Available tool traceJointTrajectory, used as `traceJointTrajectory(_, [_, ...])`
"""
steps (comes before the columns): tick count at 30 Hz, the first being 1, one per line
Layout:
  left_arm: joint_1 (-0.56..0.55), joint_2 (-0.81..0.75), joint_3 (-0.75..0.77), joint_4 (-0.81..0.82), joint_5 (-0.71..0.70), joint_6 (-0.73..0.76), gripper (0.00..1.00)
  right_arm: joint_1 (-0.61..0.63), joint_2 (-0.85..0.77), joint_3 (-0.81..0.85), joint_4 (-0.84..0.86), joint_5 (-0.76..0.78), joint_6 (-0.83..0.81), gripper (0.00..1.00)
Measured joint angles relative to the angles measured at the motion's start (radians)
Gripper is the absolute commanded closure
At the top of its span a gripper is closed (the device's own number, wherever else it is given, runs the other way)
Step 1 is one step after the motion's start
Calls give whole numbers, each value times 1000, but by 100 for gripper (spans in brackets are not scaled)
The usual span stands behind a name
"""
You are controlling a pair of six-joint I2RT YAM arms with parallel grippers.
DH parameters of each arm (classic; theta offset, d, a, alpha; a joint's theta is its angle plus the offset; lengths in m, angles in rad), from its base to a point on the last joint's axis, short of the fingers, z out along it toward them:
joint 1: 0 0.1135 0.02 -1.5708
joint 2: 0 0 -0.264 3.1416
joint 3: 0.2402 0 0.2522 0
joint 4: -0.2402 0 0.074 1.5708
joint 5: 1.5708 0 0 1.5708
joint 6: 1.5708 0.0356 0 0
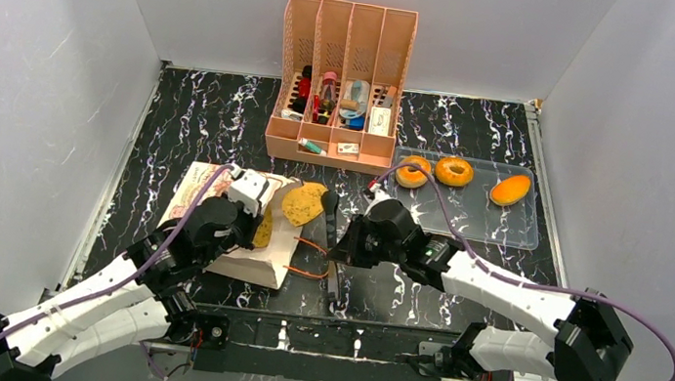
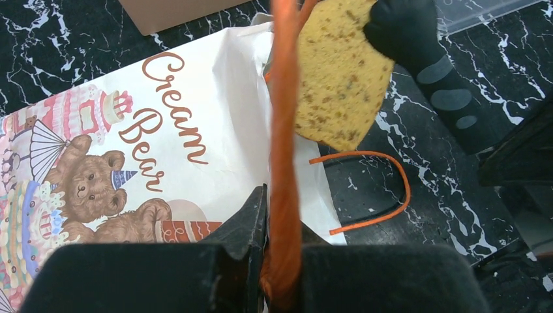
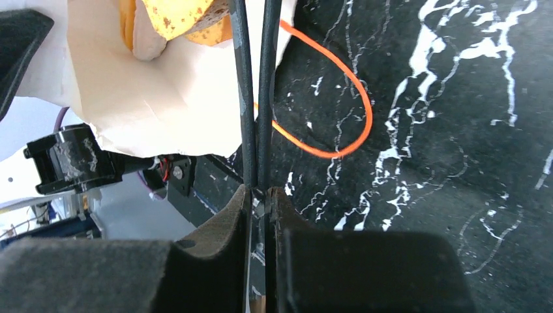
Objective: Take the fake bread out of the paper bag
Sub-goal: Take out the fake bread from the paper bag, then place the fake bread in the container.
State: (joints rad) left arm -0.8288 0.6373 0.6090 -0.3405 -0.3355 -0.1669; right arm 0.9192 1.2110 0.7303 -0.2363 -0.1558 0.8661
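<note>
Tightly, an orange cord handle (image 2: 285, 130) is pinched between the closed fingers of the left gripper (image 2: 279, 225). It is stretched above the paper bag (image 2: 215, 111), which is laid flat on the marbled table (image 1: 195, 122) with its printed face up. A toast slice (image 2: 339, 78) is clamped by its edge between the tips of black tongs held in the closed fingers of the right gripper (image 3: 255, 39), just at the bag's mouth. A second handle (image 2: 378, 189) is seen loose on the table. Farther right, two rings (image 1: 413, 171) (image 1: 454, 171) and an oval bun (image 1: 510, 189) are set on the clear tray (image 1: 468, 220), well apart from the bag.
</note>
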Motion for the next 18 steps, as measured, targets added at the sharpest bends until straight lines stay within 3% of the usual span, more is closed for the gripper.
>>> traceJointTrajectory(10, [0,29,4,13,-24,-6,100,-72,-143,-42,-108,129,31,100])
traceJointTrajectory(18, [0,10,4,20,-23,-8,100,-288,-177,-61,-166,158,27,100])
